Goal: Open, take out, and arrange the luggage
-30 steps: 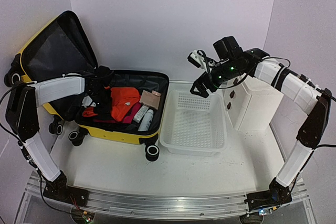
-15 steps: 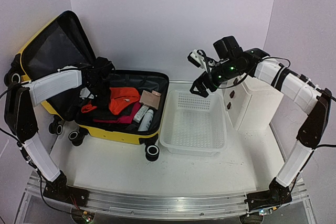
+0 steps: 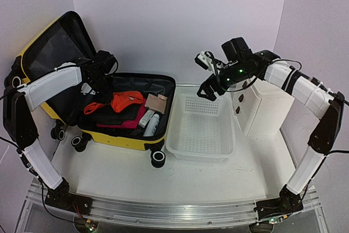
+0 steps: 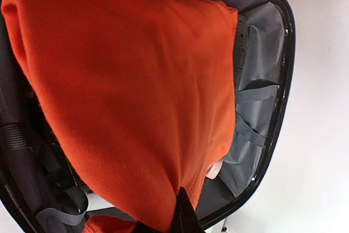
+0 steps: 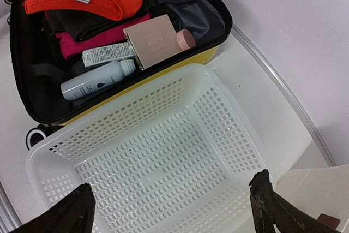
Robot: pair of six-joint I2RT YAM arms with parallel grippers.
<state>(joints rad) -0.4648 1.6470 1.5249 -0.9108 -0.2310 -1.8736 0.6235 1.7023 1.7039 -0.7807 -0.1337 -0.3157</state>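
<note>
Luggage (image 3: 117, 137) open; left claw (image 4: 182, 214) grips orange garment (image 4: 125, 80); tube (image 5: 106, 54) print unreadable.

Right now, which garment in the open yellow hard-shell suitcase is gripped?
The orange fabric garment, pinched by the left gripper; the magenta garment and the black garment lie free below.

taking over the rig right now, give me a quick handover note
Grippers: left gripper has its fingers shut on the orange garment, over the open luggage. The right gripper is open, holding nothing, above the white basket.
Done: the lid is open.
Left: nothing is out yet. The pink box, white bottle and magenta cloth lie inside, and nothing is in the basket.
</note>
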